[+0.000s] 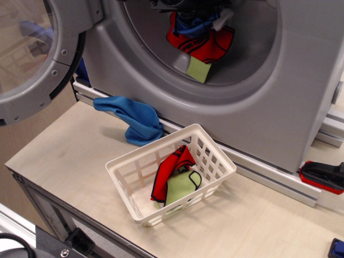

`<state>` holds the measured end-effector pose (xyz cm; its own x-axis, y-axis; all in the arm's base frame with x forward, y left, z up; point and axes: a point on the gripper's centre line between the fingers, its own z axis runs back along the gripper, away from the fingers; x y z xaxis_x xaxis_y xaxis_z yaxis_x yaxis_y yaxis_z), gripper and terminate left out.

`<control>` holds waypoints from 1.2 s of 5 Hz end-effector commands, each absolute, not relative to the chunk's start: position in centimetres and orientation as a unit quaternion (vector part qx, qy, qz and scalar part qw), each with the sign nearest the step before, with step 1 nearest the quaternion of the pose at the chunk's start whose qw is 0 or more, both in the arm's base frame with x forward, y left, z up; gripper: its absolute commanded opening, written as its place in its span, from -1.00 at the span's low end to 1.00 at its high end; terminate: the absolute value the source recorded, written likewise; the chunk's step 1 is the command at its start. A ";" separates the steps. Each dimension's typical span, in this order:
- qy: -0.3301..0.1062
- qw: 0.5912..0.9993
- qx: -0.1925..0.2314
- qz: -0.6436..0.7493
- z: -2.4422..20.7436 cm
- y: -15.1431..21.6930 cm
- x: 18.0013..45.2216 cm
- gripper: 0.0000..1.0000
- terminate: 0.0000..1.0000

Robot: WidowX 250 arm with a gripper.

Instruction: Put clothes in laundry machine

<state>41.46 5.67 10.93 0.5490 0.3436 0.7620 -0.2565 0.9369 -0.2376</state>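
Note:
The grey laundry machine [279, 107] fills the back, its round door [32, 59] swung open at the left. My gripper [188, 11] is at the top edge inside the round opening, mostly cut off, shut on a bundle of clothes [201, 43]: red, blue, white and a hanging lime green piece, dangling over the drum. A blue cloth [134, 118] lies on the table against the machine's base. A red garment [169, 172] and a lime green one [180, 188] lie in the white lattice basket [217, 161].
A red and black object [322, 177] lies at the right edge by the machine's rail. A blue item [337, 248] shows at the bottom right corner. The table's front edge [80, 215] runs diagonally at the lower left.

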 end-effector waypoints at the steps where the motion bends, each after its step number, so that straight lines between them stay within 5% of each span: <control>1: -0.439 0.875 -0.060 0.196 13.1 6.4 40.9 1.00 -1.00; 5: -0.380 0.917 -0.062 0.104 12.7 5.6 29.6 1.00 -1.00; 6: -0.328 0.937 -0.075 0.092 13.2 6.0 27.4 1.00 -1.00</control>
<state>27.89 5.18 11.43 0.7902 0.2287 0.5686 -0.1295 0.9691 -0.2099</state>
